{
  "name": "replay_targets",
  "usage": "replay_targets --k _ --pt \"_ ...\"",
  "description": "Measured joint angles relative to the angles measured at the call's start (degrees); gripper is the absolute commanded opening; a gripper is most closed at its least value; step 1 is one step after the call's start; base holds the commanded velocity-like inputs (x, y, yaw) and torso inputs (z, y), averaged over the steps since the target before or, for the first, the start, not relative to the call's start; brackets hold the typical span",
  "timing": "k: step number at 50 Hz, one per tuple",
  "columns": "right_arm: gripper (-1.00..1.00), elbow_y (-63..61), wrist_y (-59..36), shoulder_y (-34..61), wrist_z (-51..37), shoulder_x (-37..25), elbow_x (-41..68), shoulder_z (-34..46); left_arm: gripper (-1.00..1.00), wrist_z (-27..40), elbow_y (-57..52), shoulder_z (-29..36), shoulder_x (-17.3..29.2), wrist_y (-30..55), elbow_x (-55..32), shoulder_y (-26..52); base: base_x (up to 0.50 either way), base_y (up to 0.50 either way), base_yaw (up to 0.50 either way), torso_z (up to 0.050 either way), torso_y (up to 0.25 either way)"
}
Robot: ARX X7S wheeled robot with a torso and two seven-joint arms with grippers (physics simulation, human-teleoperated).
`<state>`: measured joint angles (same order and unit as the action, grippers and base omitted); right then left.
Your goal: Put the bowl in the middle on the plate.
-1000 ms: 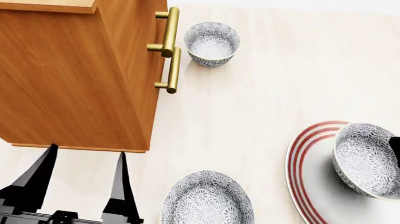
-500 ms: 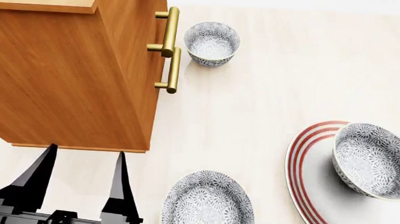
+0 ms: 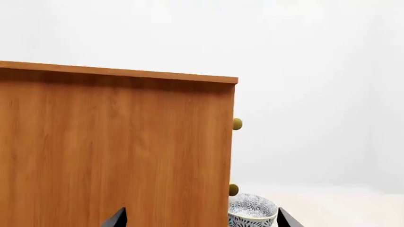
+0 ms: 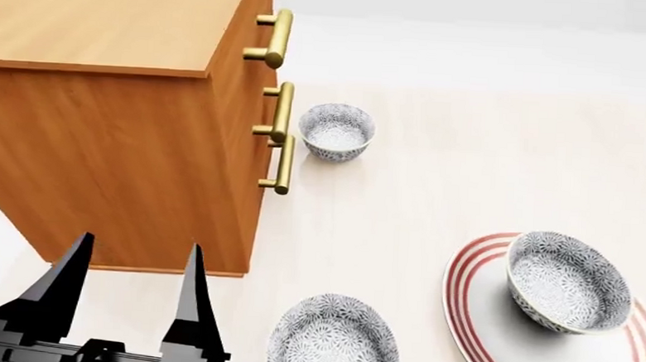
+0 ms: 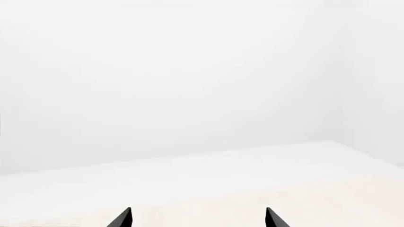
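Head view showed the bowl (image 4: 569, 281) resting on the plate (image 4: 481, 326), apparently done; both grippers, left (image 4: 131, 254) and right (image 5: 197, 217), gaped wide, empty.

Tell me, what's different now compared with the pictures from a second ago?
The right gripper, which touched the bowl a second ago, has let go and pulled away; only a dark bit shows at the head view's right edge, and its fingertips stand apart over nothing. The camera also shifted, showing more of the cabinet. The bowl stays on the plate; the left gripper hasn't moved.
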<state>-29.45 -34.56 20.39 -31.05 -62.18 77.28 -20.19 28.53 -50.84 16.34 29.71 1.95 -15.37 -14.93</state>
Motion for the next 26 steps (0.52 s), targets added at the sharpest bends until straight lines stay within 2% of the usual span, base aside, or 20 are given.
replay_targets --k 5,11,26 --pt "1.00 -3.6 0.1 -4.8 0.7 4.5 -5.3 -8.7 1.00 0.1 0.0 0.0 0.1 -0.1 -0.1 0.0 0.00 0.00 0.00 -0.004 0.250" --pt "1.00 -7.9 1.1 -8.6 1.3 8.5 -10.8 -15.2 1.00 0.2 0.0 -0.1 0.2 -0.2 -0.2 0.1 0.00 0.00 0.00 -0.004 0.250" --pt "1.00 -16.0 5.5 -15.0 3.7 15.9 -21.7 -21.4 1.00 0.4 0.3 -0.1 0.3 -0.6 -0.3 0.1 0.00 0.00 0.00 -0.004 0.250"
